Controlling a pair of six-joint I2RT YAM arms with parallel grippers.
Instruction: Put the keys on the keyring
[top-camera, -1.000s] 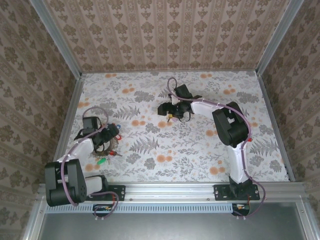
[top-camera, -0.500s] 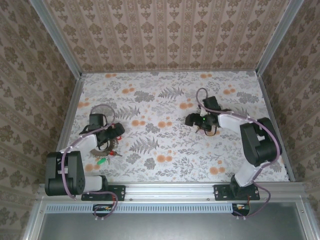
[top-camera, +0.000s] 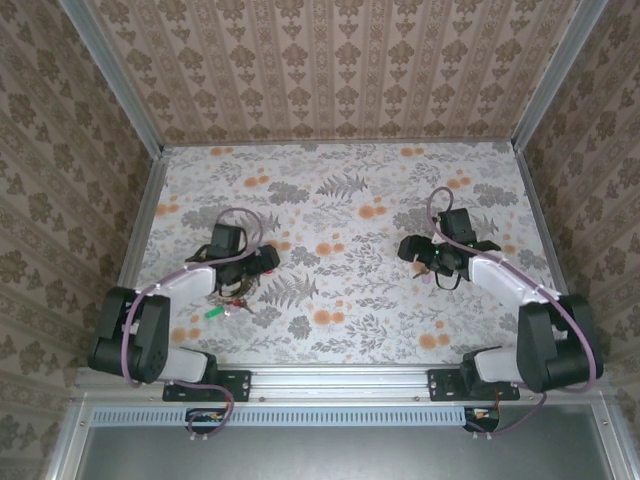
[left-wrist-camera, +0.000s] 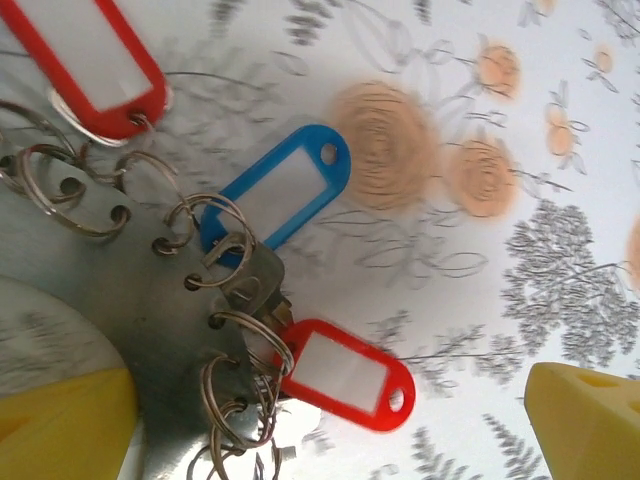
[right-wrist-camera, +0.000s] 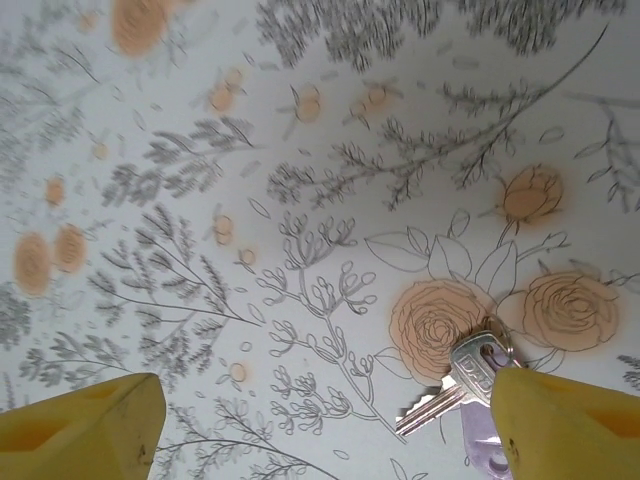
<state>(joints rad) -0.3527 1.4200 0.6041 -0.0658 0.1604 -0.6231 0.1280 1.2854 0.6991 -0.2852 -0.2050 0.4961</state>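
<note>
- Purple tag beside the silver key: partly hidden behind the right gripper's finger.
- Topmost red tag beyond the left gripper: cut off by the picture's edge.

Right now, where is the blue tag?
In the left wrist view, the blue tag lies between the top red tag and the bottom red tag, just left of an orange rose.

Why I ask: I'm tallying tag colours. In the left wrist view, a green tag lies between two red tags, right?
Not quite. The middle tag is blue, not green. It does lie between two red tags, the upper red tag and the lower red tag, as the left wrist view shows.
</note>
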